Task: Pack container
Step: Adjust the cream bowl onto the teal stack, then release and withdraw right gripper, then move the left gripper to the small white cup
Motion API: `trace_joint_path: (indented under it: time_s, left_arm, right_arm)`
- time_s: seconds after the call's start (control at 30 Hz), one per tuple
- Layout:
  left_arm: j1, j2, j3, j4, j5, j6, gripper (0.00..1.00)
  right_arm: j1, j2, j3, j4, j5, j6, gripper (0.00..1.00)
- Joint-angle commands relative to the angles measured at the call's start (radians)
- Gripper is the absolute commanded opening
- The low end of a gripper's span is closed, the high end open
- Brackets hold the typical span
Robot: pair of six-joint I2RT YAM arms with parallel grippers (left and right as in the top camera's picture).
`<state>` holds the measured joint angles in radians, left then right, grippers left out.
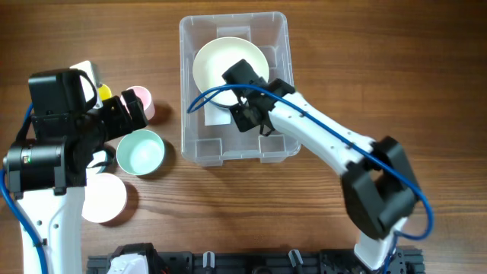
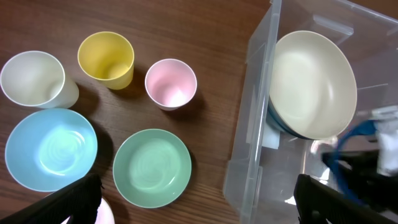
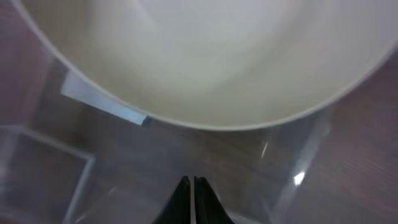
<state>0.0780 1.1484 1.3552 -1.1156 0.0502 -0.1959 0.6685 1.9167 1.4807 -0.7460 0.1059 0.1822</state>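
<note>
The clear container [image 1: 199,148] [image 2: 249,124] stands at the top middle of the table. A cream bowl [image 1: 224,65] [image 2: 311,84] [image 3: 205,56] leans inside it, with a dark blue edge showing under its lower rim. My right gripper [image 1: 249,116] [image 3: 191,182] reaches into the container just short of the bowl's rim, shut with nothing between its fingers. The container's white label [image 3: 102,102] lies to the gripper's left. My left gripper [image 1: 125,114] [image 2: 199,208] hangs wide open and empty over the table left of the container, near the green bowl [image 2: 152,168] [image 1: 141,152].
Left of the container stand a yellow cup [image 2: 106,59], a pink cup [image 2: 171,84] [image 1: 141,103] and a white cup [image 2: 34,78]. A light blue bowl [image 2: 50,149] lies beside the green one. A pale pink bowl [image 1: 103,198] sits near the left arm's base.
</note>
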Motion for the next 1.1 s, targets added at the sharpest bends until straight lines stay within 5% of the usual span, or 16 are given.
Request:
trace_joint_path:
  time_s: [0.0,0.07,0.1,0.23,0.43,0.57,0.87,1.07]
  left_arm:
    - [0.005,0.004,0.01,0.0,0.012,0.005,1.0]
    - [0.005,0.004,0.01,0.0,0.012,0.005,1.0]
    - [0.005,0.004,0.01,0.0,0.012,0.005,1.0]
    - [0.005,0.004,0.01,0.0,0.012,0.005,1.0]
    - [0.005,0.004,0.01,-0.003,-0.051,-0.031,1.0]
    - [0.081,0.008,0.014,0.005,-0.127,-0.135,1.0]
    - [0.574,0.268,0.144,0.024,-0.123,-0.256,0.99]
    - [0.621,0.568,0.144,0.073,-0.116,-0.261,1.0]
  right_arm:
    - [-0.051,-0.258,0.046,0.014,0.039,0.048,0.27]
    - [-0.135,-0.366,0.046,0.003,0.044,0.071,0.82]
    - [-0.183,-0.406,0.046,-0.011,0.043,0.089,0.85]
    - [-0.47,-0.502,0.046,-0.134,-0.066,0.088,0.86]
    - [-0.718,-0.473,0.015,-0.306,-0.097,0.043,0.88]
    - [-0.753,-0.446,0.003,-0.306,-0.156,0.027,0.87]
    - [-0.753,-0.417,0.003,-0.307,-0.186,0.026,0.83]
    - [-0.753,-0.417,0.003,-0.308,-0.185,0.026,0.83]
